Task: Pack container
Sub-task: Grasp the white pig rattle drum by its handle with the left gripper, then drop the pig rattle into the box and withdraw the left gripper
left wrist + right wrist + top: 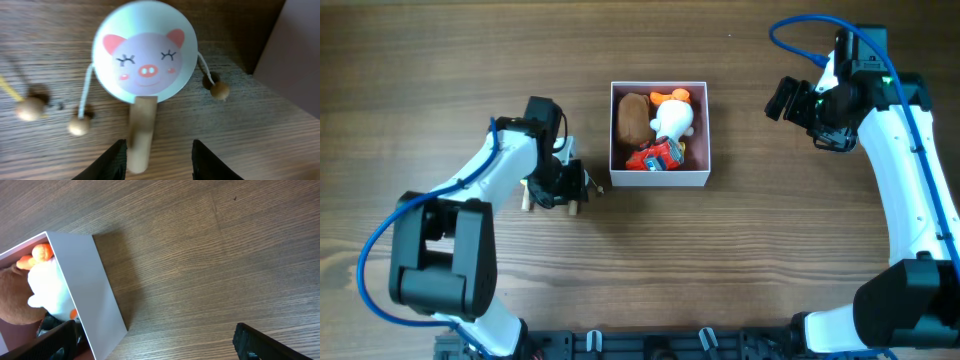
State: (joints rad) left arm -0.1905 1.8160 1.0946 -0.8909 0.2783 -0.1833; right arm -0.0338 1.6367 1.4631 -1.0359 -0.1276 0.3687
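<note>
Our left gripper [157, 146] stands released, its jaws spread either side of the wooden handle [141, 135] of a pig-faced rattle drum [145, 52]. The handle sits closer to one finger, and neither is pressing on it. We judge the drum light and stiff, with a slick round face. Its two corded beads [219, 90] will swing loosely, so the plain handle is the place to take it.

The drum lies on the desk [770, 260] just off the near-left corner of the container [660, 180]. The container sits mid-desk, a little toward the far edge. It already holds a brown plush [633, 117], a white duck [673, 120] and a red car [655, 156]. Its thin walls look light and easily nudged, so we would drop the drum in from above rather than push against a side.

The left arm [480, 190] reaches in from the near-left corner, wrist bent down over the toy. Our right gripper [156, 330] is also released, jaws wide. It hovers well apart from the container, toward the far-right corner, with its arm [910, 170] raised along the right edge.
</note>
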